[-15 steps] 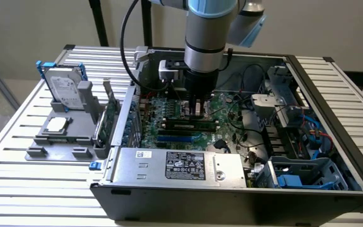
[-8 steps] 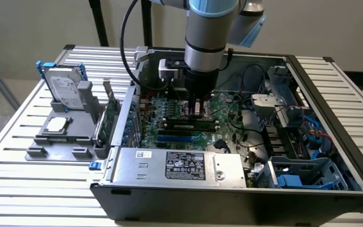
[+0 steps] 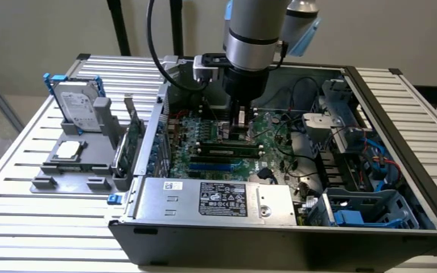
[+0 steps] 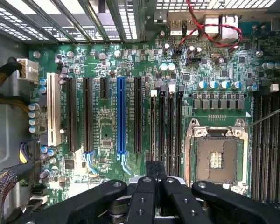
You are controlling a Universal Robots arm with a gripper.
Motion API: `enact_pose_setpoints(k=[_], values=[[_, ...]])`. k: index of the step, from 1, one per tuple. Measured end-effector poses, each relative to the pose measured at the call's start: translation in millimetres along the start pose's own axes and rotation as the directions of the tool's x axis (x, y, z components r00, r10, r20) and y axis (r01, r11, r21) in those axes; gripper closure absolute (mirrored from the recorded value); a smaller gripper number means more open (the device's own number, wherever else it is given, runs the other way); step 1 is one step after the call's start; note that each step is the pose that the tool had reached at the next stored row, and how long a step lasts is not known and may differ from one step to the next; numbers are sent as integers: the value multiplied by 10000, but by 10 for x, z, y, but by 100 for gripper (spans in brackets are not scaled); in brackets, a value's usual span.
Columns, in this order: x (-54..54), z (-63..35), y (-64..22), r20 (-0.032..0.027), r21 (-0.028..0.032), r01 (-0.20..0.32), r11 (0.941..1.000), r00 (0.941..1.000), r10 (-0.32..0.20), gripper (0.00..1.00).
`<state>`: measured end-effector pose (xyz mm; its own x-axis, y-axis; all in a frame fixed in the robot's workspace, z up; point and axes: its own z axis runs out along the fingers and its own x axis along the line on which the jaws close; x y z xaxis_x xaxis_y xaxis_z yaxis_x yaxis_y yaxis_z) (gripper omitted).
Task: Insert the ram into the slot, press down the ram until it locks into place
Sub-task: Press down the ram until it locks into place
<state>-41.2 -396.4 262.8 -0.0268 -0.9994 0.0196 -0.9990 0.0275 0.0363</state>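
The ram [image 3: 227, 148], a thin green stick with dark chips, lies lengthwise in one of the parallel black slots [image 3: 203, 153] on the motherboard inside the open computer case. My gripper [image 3: 240, 134] reaches straight down to it, right of the stick's middle in the exterior view, with its tips at the stick's top edge. In the wrist view my gripper [image 4: 155, 169] is shut, its black fingers [image 4: 144, 196] pressed together over the near end of the black slots [image 4: 161, 126]. The stick's edge is hard to make out there. Whether the side latches are locked cannot be told.
A square silver processor socket [image 4: 217, 158] sits beside the slots, and a blue socket [image 4: 121, 116] on their other side. The power supply [image 3: 218, 199] fills the case's near edge. Black and red cables [image 4: 210, 23] run at the board's rim. An upright green card [image 3: 132, 142] and a hard drive [image 3: 78, 105] stand outside the case.
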Motion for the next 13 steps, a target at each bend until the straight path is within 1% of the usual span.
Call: enact_pose_setpoints(k=[13], values=[[0, -1, 0, -1, 0, 0, 10000, 10000, 0, 89]])
